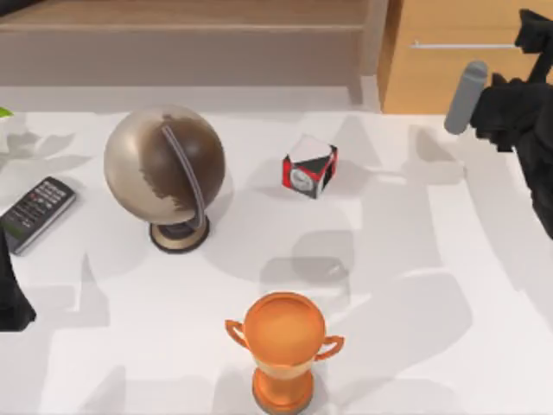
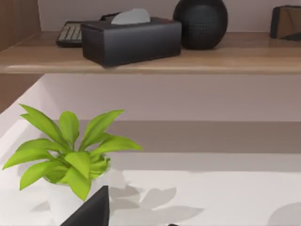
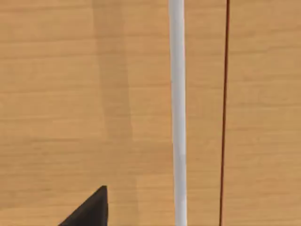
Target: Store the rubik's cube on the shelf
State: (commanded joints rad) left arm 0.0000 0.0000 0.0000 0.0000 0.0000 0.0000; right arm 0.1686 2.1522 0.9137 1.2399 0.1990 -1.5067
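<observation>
Left arm [image 1: 12, 303] is sitting parked at the table's left edge; grip cannot be told. Mid-table, the dial cube [image 1: 309, 166] is posing as a decoy and risking a wrong pick. Cannot tell where the rubik's cube is lying. Farther back, the right gripper [image 1: 511, 108], grip also untellable, is hovering by the cabinet handle [image 1: 458, 45] and risking a knock. The shelf [image 1: 181, 39] is lying left of that.

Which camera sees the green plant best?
The left wrist view: the plant shows close, green leaves over a white pot. The top view catches one leaf tip at the table's left edge. The right wrist view faces the cabinet.
</observation>
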